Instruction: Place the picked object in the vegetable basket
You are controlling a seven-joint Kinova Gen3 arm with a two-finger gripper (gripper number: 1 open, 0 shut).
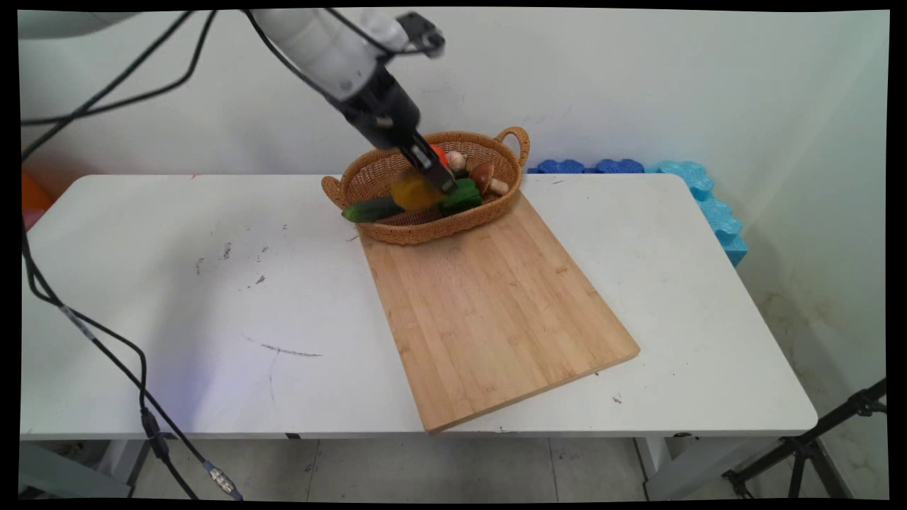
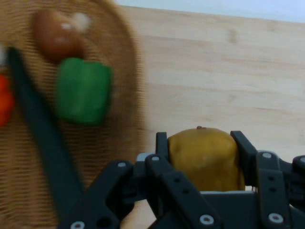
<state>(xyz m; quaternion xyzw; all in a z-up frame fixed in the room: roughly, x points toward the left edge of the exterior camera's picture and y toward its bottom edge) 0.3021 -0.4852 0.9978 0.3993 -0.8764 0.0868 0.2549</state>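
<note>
Yellow and smooth, the rounded fruit point(image 2: 204, 157) sits clamped between the two black fingers point(image 2: 163, 145) of the gripper point(image 1: 434, 173), and we see it held just over the near part of the woven wicker basket point(image 1: 506, 202). The white arm comes down slanting from the upper left, with the gripper pointing down and to the right into the basket. In the basket we see a blocky green pepper point(image 2: 83, 90), a long dark green cucumber point(image 1: 370, 210), a brown mushroom point(image 2: 56, 37) and something orange-red point(image 2: 4, 99), and the basket's near side lies on the far end of a pale bamboo cutting board point(image 1: 489, 312) on the white table point(image 1: 177, 297).
</note>
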